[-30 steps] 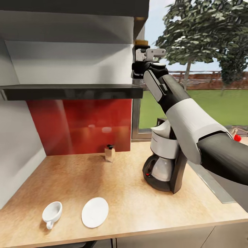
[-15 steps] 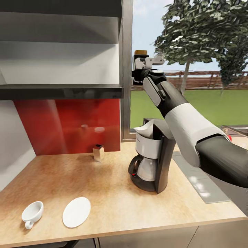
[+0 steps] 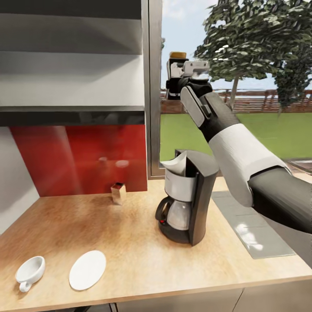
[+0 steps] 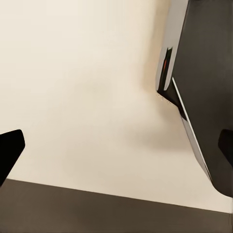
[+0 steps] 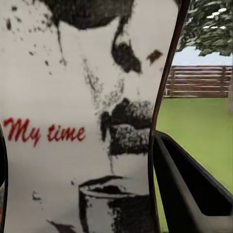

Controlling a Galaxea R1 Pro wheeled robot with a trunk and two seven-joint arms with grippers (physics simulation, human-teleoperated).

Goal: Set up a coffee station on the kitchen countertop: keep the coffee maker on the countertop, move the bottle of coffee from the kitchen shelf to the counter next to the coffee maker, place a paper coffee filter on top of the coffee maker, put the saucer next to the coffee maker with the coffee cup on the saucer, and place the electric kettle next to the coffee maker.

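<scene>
My right gripper is shut on the bottle of coffee, held high in front of the window, right of the shelf's end and above the coffee maker. In the right wrist view its white "My time" label sits beside one dark finger. The black and silver coffee maker stands on the countertop with a white paper filter on top. A white saucer and a white cup lie apart near the front left edge. My left gripper is open over a pale surface.
A dark shelf runs along the wall above a red backsplash. A small brown box stands at the back of the counter. A grey drainboard lies right of the coffee maker. The kettle is out of view.
The camera has swung right, so the counter's things sit further left. My right gripper has carried the bottle rightward off the shelf's end, out in front of the window.
</scene>
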